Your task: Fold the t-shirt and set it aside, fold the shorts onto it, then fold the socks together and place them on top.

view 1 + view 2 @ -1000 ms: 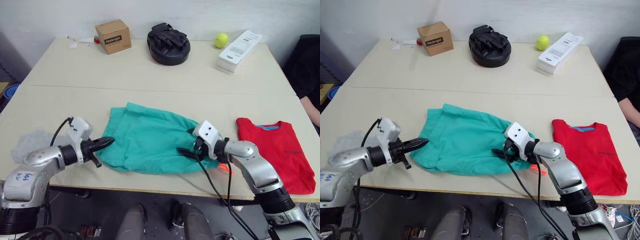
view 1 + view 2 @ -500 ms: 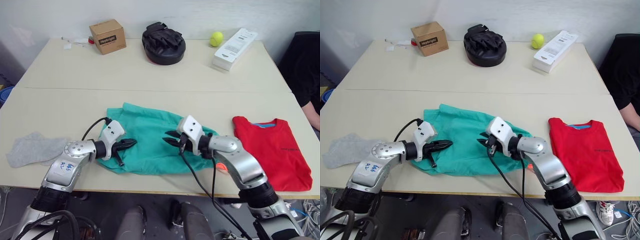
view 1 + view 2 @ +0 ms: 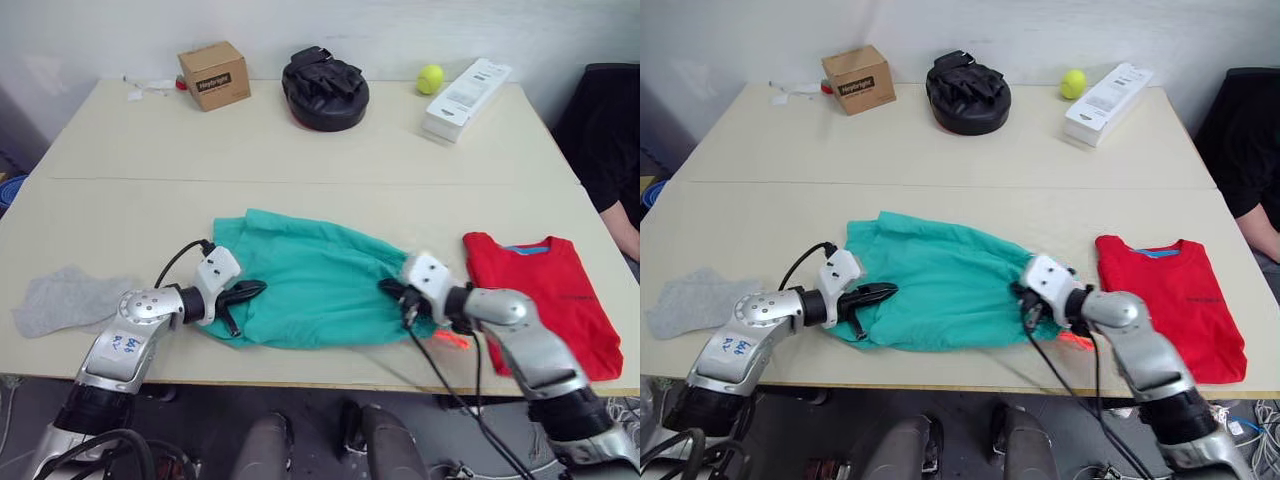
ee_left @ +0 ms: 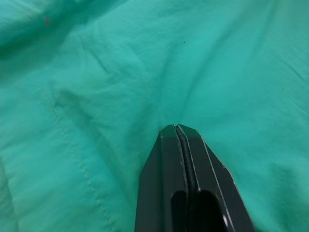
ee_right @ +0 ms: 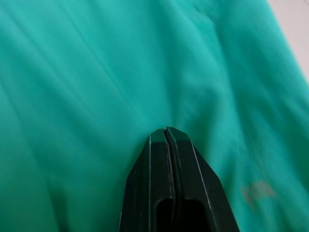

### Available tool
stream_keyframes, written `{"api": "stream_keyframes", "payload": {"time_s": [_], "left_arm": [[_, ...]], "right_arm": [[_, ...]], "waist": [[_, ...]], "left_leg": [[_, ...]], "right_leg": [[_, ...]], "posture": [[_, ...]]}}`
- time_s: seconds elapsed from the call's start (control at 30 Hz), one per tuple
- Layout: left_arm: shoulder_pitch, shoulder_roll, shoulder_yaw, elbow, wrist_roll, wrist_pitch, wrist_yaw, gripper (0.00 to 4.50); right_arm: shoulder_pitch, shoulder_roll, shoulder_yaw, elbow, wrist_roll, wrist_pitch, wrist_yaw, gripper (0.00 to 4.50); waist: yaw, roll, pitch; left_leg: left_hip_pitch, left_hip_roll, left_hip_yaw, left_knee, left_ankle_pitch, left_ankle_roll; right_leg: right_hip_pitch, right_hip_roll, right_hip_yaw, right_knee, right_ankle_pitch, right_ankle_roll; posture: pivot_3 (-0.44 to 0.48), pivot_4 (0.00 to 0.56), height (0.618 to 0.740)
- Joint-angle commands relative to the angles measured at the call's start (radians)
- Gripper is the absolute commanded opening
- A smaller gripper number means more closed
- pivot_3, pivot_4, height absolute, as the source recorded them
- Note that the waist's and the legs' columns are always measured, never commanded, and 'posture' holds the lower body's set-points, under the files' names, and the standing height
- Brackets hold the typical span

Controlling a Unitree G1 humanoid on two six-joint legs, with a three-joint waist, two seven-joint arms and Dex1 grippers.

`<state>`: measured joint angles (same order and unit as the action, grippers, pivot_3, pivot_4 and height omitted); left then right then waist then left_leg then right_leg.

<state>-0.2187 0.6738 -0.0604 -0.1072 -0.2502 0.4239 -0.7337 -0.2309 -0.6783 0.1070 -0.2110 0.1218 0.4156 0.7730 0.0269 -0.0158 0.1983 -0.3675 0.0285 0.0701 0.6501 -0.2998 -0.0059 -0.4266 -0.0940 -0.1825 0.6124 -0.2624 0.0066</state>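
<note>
The teal-green shorts (image 3: 310, 285) lie spread in the middle of the near table. My left gripper (image 3: 256, 290) is shut, its tip pressing down on the shorts' left part (image 4: 96, 72). My right gripper (image 3: 388, 290) is shut at the shorts' right end, where the fabric (image 5: 96, 72) puckers toward its tip. An orange drawstring (image 3: 450, 340) pokes out under the right forearm. The red t-shirt (image 3: 545, 300) lies folded to the right of the shorts. The grey socks (image 3: 65, 300) lie flat at the far left.
At the back of the table stand a cardboard box (image 3: 213, 74), a black padded mitt (image 3: 325, 88), a tennis ball (image 3: 430, 78) and a white carton (image 3: 460, 86). A person in dark clothing (image 3: 615, 140) sits at the right edge. My right gripper's cable hangs over the front edge.
My right gripper has shut and moved from the shorts' middle to their right end. The left gripper has stayed shut on the shorts' left part since half a second ago.
</note>
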Motion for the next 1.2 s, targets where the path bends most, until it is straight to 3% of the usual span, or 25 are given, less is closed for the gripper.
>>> {"api": "stream_keyframes", "payload": {"time_s": [0.03,0.17,0.33,0.47,0.67,0.8,1.03,1.2], "left_arm": [[0.043,0.020,-0.002,0.021,0.031,0.035,0.000,0.00],[0.042,0.022,0.005,0.011,0.030,0.047,0.001,0.00],[0.031,0.015,0.011,-0.006,0.027,0.081,0.012,0.00],[0.010,0.003,0.005,0.009,0.038,0.102,0.029,0.00],[-0.006,-0.015,-0.002,0.019,0.043,0.112,0.050,0.00],[-0.001,-0.013,0.006,0.007,0.039,0.119,0.053,0.00],[0.028,-0.001,0.024,-0.008,0.034,0.125,0.057,0.00],[0.040,0.001,0.026,-0.001,0.044,0.111,0.058,0.00]], "right_arm": [[0.022,-0.055,-0.099,0.067,0.013,0.005,0.004,0.02],[-0.017,-0.042,-0.143,0.061,0.076,0.004,0.026,0.02],[-0.144,0.073,-0.122,-0.059,0.218,0.129,0.010,0.02],[-0.192,0.156,0.039,-0.092,0.167,0.127,0.008,0.02],[-0.225,0.264,0.255,0.082,-0.030,-0.012,-0.055,0.02],[-0.179,0.205,0.227,0.082,-0.051,-0.024,-0.035,0.02],[-0.025,0.004,0.015,0.080,0.008,-0.044,0.027,0.02],[0.005,-0.060,-0.086,0.117,0.044,-0.109,0.059,0.02]], "waist": [[0.000,0.000,0.000],[-0.002,0.000,0.000],[-0.005,0.001,0.001],[-0.002,0.002,0.001],[0.000,0.002,0.001],[0.000,0.002,0.001],[0.001,0.002,0.001],[-0.002,0.002,0.001]], "left_leg": [[0.000,0.000,0.000,0.000,-0.001,-0.001],[-0.001,0.001,0.001,0.000,-0.001,-0.002],[-0.001,0.002,0.003,-0.001,0.001,0.000],[-0.001,0.002,0.002,-0.002,0.002,0.003],[-0.002,0.000,0.003,-0.001,0.001,0.004],[-0.002,0.000,0.003,0.000,0.001,0.005],[0.000,0.000,0.003,-0.001,0.000,0.005],[-0.001,0.001,0.004,-0.001,-0.003,0.000]], "right_leg": [[0.000,0.001,0.000,-0.001,0.000,0.000],[0.000,0.001,0.000,-0.003,0.000,0.000],[-0.001,0.002,0.001,-0.002,0.000,0.001],[-0.002,0.002,0.001,-0.002,0.000,0.001],[-0.003,0.000,0.001,-0.001,0.004,-0.001],[-0.002,0.000,0.002,-0.001,0.005,-0.002],[-0.001,0.000,0.002,-0.002,0.003,0.002],[0.000,0.001,0.002,-0.007,0.002,0.003]], "posture": [[0.000,0.150,0.740],[0.000,0.150,0.740],[0.000,0.150,0.740],[0.000,0.150,0.740],[0.000,0.150,0.740],[0.000,0.150,0.740],[0.000,0.150,0.740],[0.000,0.150,0.740]]}}
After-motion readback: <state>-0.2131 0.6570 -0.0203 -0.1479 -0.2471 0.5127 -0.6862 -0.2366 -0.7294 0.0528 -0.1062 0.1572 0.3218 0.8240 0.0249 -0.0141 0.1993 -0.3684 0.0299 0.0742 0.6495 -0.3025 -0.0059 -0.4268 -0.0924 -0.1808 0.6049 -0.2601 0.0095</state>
